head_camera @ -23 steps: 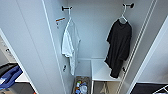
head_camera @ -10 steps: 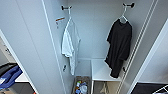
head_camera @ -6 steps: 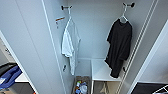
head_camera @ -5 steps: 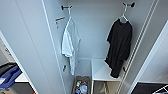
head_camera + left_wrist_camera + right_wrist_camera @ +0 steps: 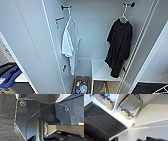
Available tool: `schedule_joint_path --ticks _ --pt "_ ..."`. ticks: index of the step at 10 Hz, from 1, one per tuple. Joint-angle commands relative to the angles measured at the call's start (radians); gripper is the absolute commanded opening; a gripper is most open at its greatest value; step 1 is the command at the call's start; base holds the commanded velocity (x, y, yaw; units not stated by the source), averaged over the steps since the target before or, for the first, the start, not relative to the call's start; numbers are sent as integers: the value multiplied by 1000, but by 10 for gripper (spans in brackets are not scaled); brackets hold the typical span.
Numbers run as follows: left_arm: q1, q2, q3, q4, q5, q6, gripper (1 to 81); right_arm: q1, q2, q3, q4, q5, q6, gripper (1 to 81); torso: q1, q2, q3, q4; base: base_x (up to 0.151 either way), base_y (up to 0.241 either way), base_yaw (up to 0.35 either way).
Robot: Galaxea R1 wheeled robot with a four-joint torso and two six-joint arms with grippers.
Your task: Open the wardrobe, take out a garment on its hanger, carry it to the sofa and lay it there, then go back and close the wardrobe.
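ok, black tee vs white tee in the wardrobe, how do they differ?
The black T-shirt hangs from the right-hand hook, facing the camera, its front spread wide; the white T-shirt hangs from the left-hand hook, turned side-on and narrow. The black T-shirt's hem drops over the white shelf; the white T-shirt ends above a basket of items. Both are short-sleeved, each on a thin white hanger from a black hook.

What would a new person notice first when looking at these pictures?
The open wardrobe draws the eye first: a black T-shirt hangs on a white hanger from a hook at its right. A white T-shirt hangs at its left, above a basket of colourful things.
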Motion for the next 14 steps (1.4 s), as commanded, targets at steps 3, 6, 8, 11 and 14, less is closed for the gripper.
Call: schedule_joint_path --ticks 3,6,8,11,14 --pt "-11 3 9 16 51 4 811 102 -122 -32 79 -52 89 811 0 0 0 0 0 0 0" --pt "-11 -2 8 14 45 4 811 25 -141 -29 175 14 89 811 0 0 0 0 0 0 0" --pt "-9 -6 8 14 36 6 811 -52 -159 -14 284 143 86 811 0 0 0 0 0 0 0" --pt "-11 -3 -15 7 -30 7 811 -190 -210 46 447 307 86 811 0 0 0 0 0 0 0" --pt "-12 4 -15 13 -35 7 811 -338 -280 138 609 463 86 811 0 0 0 0 0 0 0"
